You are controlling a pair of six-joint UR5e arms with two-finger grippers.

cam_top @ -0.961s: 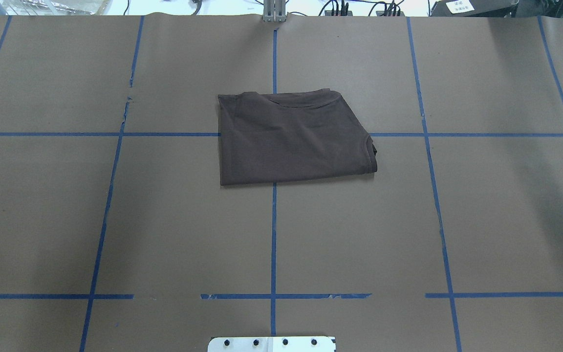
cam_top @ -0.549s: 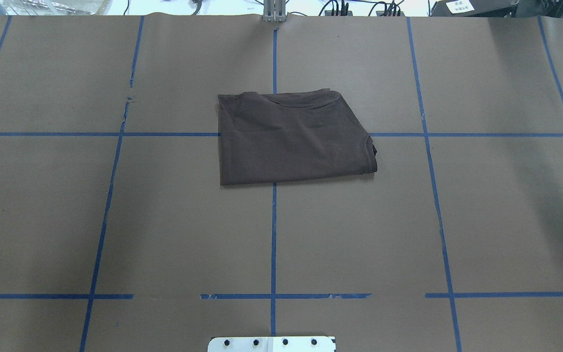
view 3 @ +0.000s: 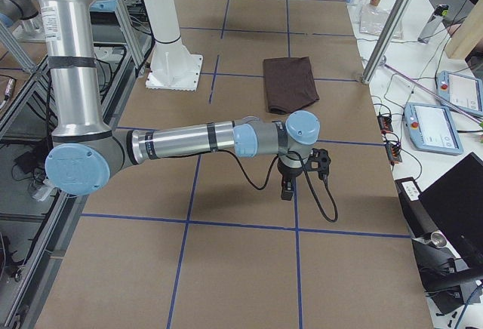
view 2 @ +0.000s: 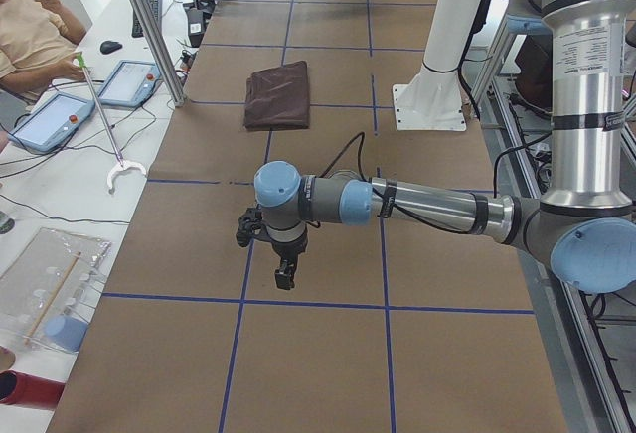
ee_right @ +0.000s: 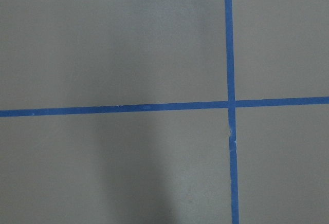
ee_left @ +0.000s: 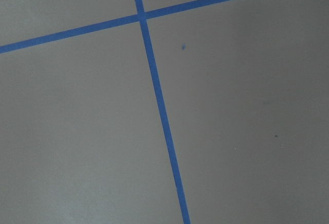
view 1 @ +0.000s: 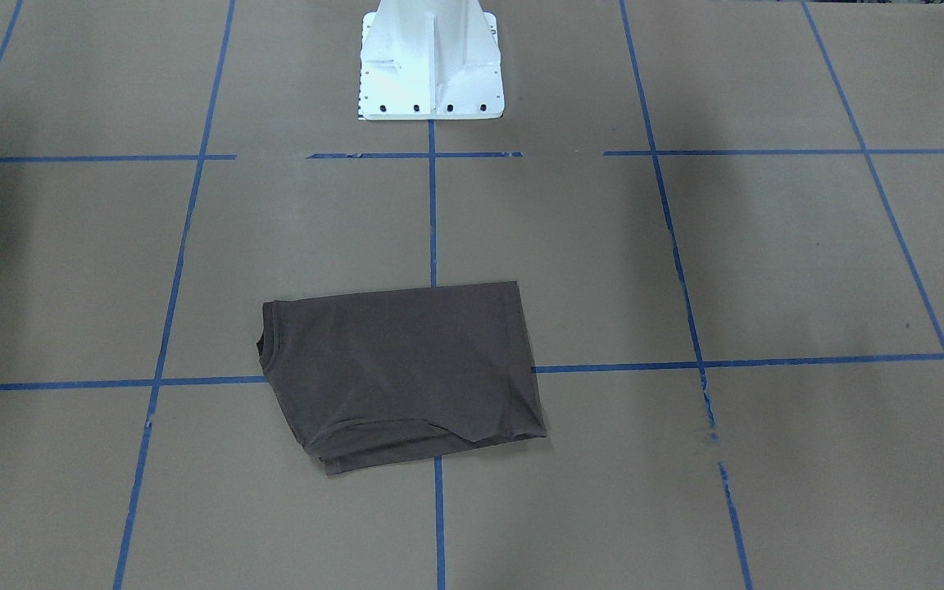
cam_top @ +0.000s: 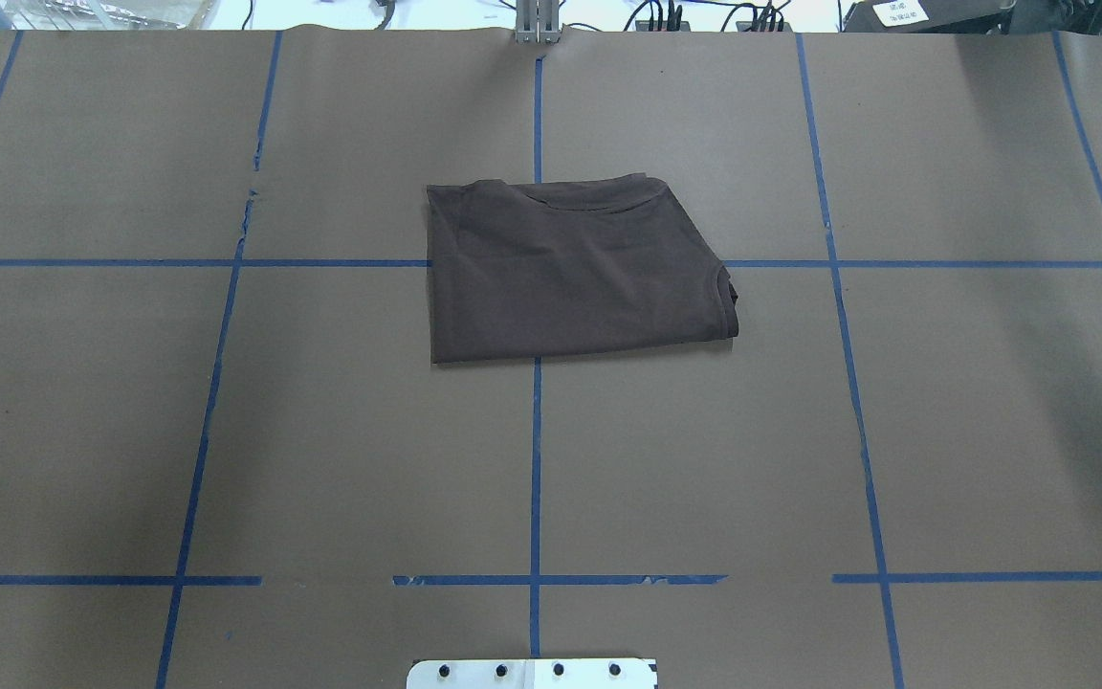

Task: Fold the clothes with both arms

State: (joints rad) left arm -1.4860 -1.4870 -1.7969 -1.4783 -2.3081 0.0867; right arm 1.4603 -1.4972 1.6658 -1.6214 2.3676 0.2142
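Observation:
The dark brown-grey T-shirt (cam_top: 570,273) lies folded into a compact rectangle on the brown paper table, at mid-table on the centre tape line. It also shows in the front view (view 1: 402,373), the exterior left view (view 2: 278,95) and the exterior right view (view 3: 289,81). The collar edge faces away from the robot. My left gripper (view 2: 284,272) hangs over bare table far off to the shirt's left. My right gripper (view 3: 287,188) hangs over bare table far off to its right. Both hold nothing that I can see; I cannot tell whether they are open or shut.
Blue tape lines (cam_top: 536,459) grid the table. The white pedestal (view 1: 431,61) stands at the robot's edge. Operators' tablets (view 2: 60,120), a grabber stick (view 2: 104,120) and aluminium posts (view 2: 149,26) line the far side bench. Both wrist views show only paper and tape.

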